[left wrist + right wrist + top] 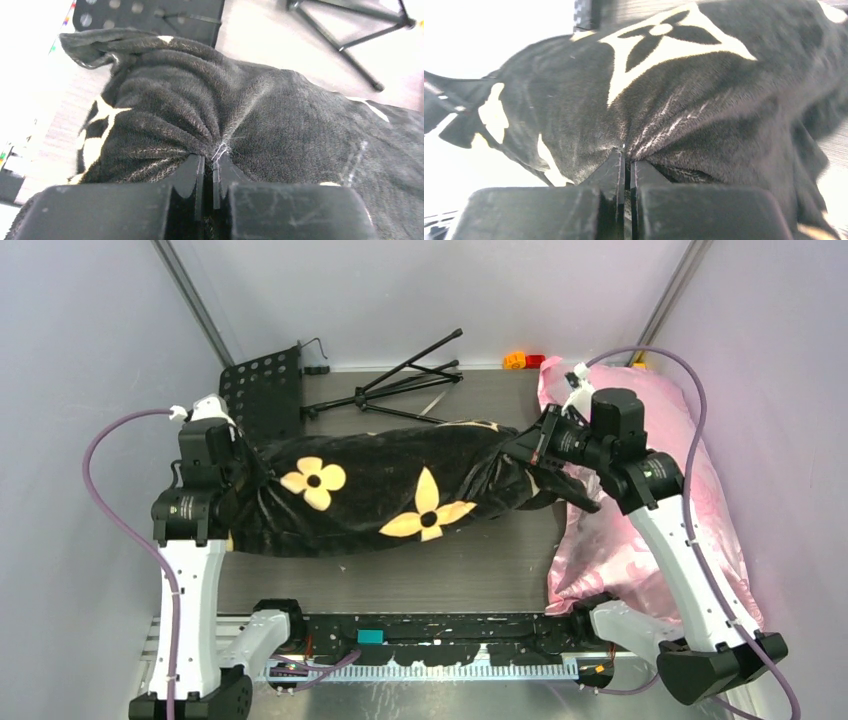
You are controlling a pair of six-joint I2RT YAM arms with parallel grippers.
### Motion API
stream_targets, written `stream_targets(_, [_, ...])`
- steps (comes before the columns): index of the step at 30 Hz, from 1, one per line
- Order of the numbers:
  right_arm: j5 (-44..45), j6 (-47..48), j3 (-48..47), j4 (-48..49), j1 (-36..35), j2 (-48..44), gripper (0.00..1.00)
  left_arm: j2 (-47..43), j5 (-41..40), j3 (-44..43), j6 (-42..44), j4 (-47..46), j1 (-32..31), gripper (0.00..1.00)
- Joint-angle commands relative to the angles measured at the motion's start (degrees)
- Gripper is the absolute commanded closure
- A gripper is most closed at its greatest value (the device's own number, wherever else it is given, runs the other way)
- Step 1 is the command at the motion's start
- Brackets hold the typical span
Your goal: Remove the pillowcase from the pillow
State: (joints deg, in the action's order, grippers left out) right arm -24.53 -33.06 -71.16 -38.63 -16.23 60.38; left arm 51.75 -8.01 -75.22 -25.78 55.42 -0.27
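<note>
We count one pillowcase (pixel 380 490), black plush, held lengthwise above the table (pixel 450 570) between the two arms, and it sags in loose folds; the pillow itself is uncovered. Two whole yellow flower motifs show on its upper face from above, one toward the left end (pixel 314 480) and one near the middle (pixel 428 508). We count two grippers, both engaged. The left gripper (pixel 209 167) is at the left end of the cover, its jaws pressed together on a pinch of plush that gathers into radiating pleats at the tips. The right gripper (pixel 628 160) is at the right end, its jaws likewise closed on a fold of the same fabric, creases running up from the tips. One shiny pink pillow (pixel 640 510) lies along the right side of the table, partly under the right arm. At the far edge we note one perforated black plate (pixel 262 390), one folded black tripod stand (pixel 400 390) and two small blocks, one orange (pixel 515 360) and one red (pixel 536 361).
</note>
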Motion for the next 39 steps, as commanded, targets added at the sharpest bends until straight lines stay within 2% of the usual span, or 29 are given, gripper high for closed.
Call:
stream_targets(1, [-5.9,-11.0,-7.9,9.5,-0.1,-0.7,1.0,5.6,1.2,-6.5,3.4,5.0,-0.3,1.0])
stream_targets(6, [-9.4,-24.2,-8.6,20.0,2.6,7.3,1.0,17.1,4.5,-15.0,8.4,11.2,-0.3,1.0])
stream_targets(9, [-11.6,-39.2,-4.9,36.0,9.2,14.0,1.0,25.4,4.4,-19.9,9.0,9.7,-0.3,1.0])
stream_targets(10, [-10.4,-41.7,-4.1,40.8,11.4,16.4,1.0,28.9,5.6,-22.4,8.9,9.8,-0.3,1.0])
stream_targets(12, [-7.0,-40.4,-5.4,42.1,14.5,20.6,0.96,35.7,9.5,-26.7,8.5,8.9,-0.3,1.0])
stream_targets(13, [-4.9,-37.4,-7.6,38.7,15.3,22.5,0.9,38.0,11.2,-29.0,7.9,8.1,-0.3,1.0])
stream_targets(14, [-3.0,-33.9,-10.4,34.7,15.4,24.2,0.74,39.7,12.4,-30.1,7.2,6.9,-0.3,0.99])
stream_targets(15, [-1.0,-29.8,-12.9,30.3,15.4,25.6,0.56,41.3,13.1,-31.2,6.6,5.8,-0.3,0.91])
stream_targets(17, [2.4,-23.6,-17.8,22.9,17.1,27.2,0.23,43.6,13.9,-34.1,5.5,5.0,-0.3,0.66])
stream_targets(18, [4.1,-21.6,-18.6,20.0,17.3,27.2,0.16,44.6,14.4,-36.1,5.4,4.8,-0.3,0.58])
stream_targets(20, [5.6,-18.6,-17.5,18.8,17.4,25.5,0.1,46.2,14.7,-40.1,5.9,5.0,-0.3,0.51])
stream_targets(22, [6.5,-15.5,-15.8,18.3,17.4,22.7,0.08,47.5,15.1,-43.5,6.4,5.1,-0.3,0.51])
stream_targets(24, [6.1,-11.6,-15.7,16.0,17.4,19.8,0.08,48.8,16.5,-44.8,6.4,4.7,-0.3,0.54])
stream_targets(25, [5.8,-9.2,-15.8,14.6,17.1,18.3,0.08,49.4,17.1,-44.9,6.0,4.4,-0.3,0.58])
stream_targets(28, [9.4,0.4,-17.2,8.7,12.7,13.8,0.08,51.1,19.0,-43.9,4.8,2.5,-0.3,0.82])
stream_targets(30, [13.4,5.7,-16.9,5.4,9.0,11.6,0.08,52.0,19.0,-42.6,3.5,0.8,-0.3,0.84])
stream_targets(34, [14.6,6.5,-10.7,4.7,7.4,8.5,0.08,53.2,19.4,-41.4,1.5,-2.7,-0.3,0.84])
stream_targets(39, [3.1,5.3,3.8,15.1,4.4,2.8,0.08,55.1,20.0,-43.7,1.3,-2.6,-0.3,0.85])
